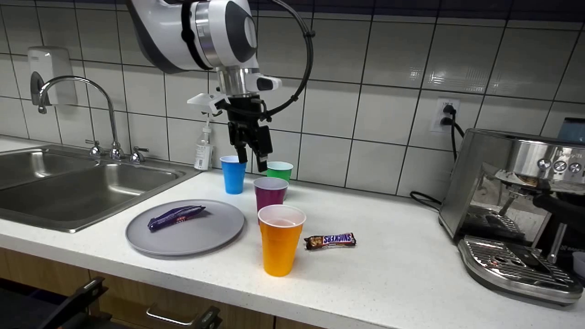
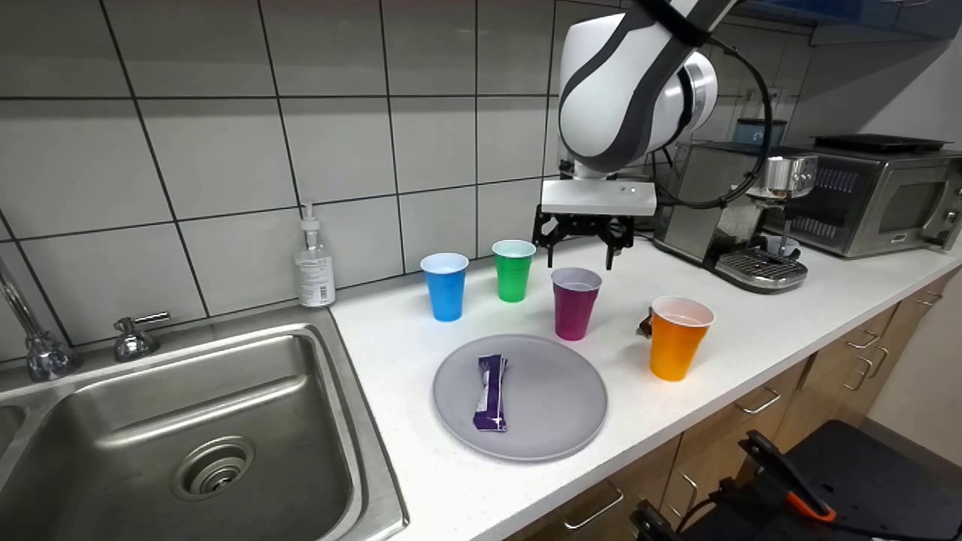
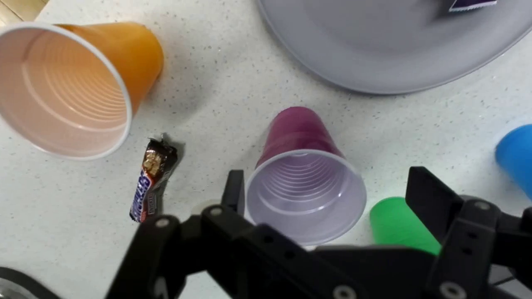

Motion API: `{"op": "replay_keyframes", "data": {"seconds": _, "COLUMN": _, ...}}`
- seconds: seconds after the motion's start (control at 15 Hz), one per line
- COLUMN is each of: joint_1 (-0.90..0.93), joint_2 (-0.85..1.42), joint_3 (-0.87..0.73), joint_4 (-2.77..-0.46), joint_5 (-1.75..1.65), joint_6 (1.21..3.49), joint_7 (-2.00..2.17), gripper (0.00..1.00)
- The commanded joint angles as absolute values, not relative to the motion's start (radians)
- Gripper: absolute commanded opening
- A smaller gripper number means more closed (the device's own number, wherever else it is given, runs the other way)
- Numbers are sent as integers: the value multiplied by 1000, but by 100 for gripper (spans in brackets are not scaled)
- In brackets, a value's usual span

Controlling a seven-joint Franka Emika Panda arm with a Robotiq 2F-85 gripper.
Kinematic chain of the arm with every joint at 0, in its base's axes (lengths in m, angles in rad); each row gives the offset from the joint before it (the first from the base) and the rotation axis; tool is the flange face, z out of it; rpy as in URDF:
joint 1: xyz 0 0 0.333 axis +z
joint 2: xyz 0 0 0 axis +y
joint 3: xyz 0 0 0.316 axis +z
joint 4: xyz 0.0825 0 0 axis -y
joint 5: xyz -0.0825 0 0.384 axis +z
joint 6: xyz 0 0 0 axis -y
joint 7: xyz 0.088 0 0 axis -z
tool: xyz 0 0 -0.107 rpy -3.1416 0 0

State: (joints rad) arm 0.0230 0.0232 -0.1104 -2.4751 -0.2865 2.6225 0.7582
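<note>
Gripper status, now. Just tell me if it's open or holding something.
Gripper: open, fingers spread apart, holding nothing.

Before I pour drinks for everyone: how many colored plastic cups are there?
4: blue cup and green cup near the tiled wall; purple cup beside the gray plate; orange cup nearest the front of the counter. Others may be hidden.

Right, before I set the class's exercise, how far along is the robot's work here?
Seemingly done: a purple-wrapped bar lies on the gray plate. In hand: nothing; the open gripper hangs empty above the counter, near the maroon cup. Possibly left: the Snickers bar, lying on the counter beside the orange cup, not on the plate.
</note>
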Motion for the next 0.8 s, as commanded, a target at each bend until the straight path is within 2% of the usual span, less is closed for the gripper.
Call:
{"op": "replay_keyframes", "data": {"seconds": 0.0, "joint_1": 19, "joint_2": 27, "joint_3": -63, "joint_4": -2481, "joint_5": -209, "joint_6": 2618, "joint_7": 684, "gripper": 100}}
{"op": "replay_keyframes", "data": {"seconds": 0.73, "joint_1": 83, "joint_2": 202, "joint_3": -2, "joint_4": -2425, "joint_5": -98, "joint_6": 2668, "joint_7": 628, "gripper": 100}}
